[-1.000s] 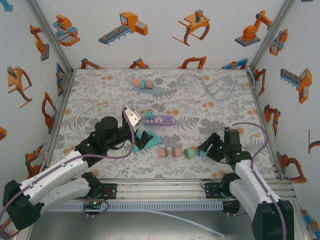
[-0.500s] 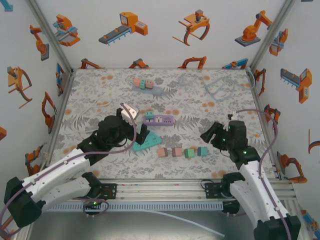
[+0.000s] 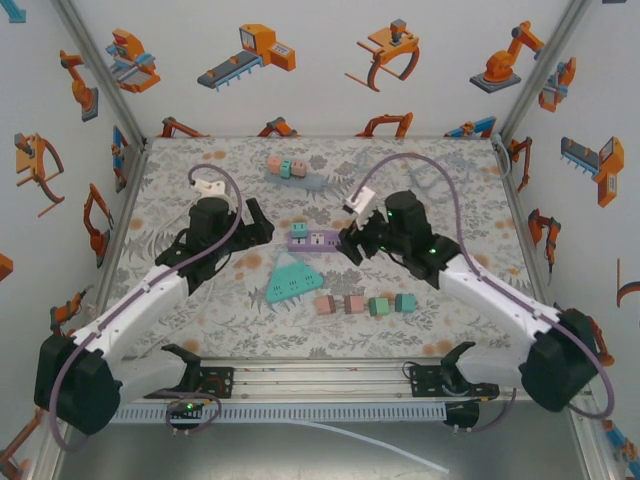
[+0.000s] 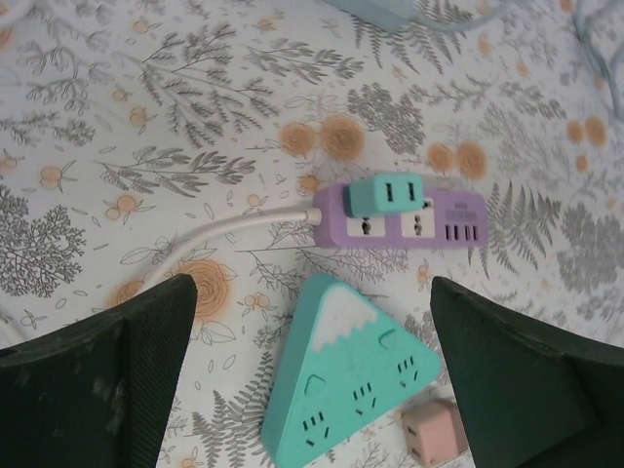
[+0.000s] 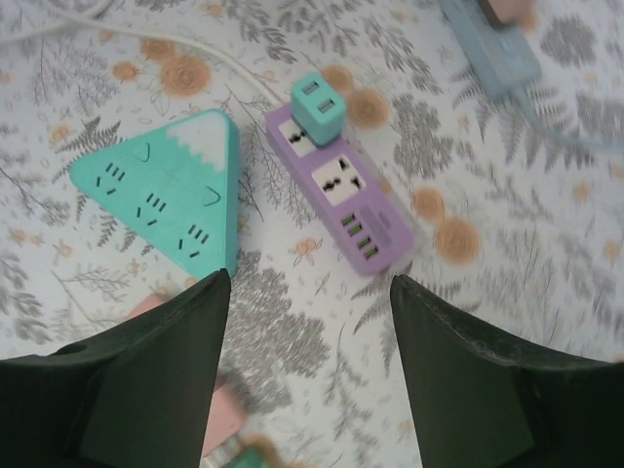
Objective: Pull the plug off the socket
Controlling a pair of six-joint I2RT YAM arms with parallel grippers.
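Eyes on the teal plug (image 4: 386,194): seated in the purple power strip (image 4: 429,220), in the socket at the end where the white cord (image 4: 234,230) enters. Standing proud of the strip's face, so easy to get at from both sides.

Looks small, hard and light, smooth plastic, probably a bit slippery. Expect the prongs to grip harder than the weight suggests. Best pinched across its two flat sides, low on the body but clear of the strip's top. Likely to drag the light strip up with it, so worth pinning the strip at its far, USB end with the other arm.

Flanking the strip now: left gripper (image 3: 258,222) just off the cord end, right gripper (image 3: 352,245) just off the USB end. Both spread wide in the wrist views, holding nothing, touching neither plug nor strip.

Compared with a second ago: left gripper gone from over the teal triangular socket block (image 3: 290,280) on the near side of the strip, right gripper gone from beside the row of cubes (image 3: 365,304) nearer still. Both swung up to strip level. Plug, strip, block and cubes unmoved.
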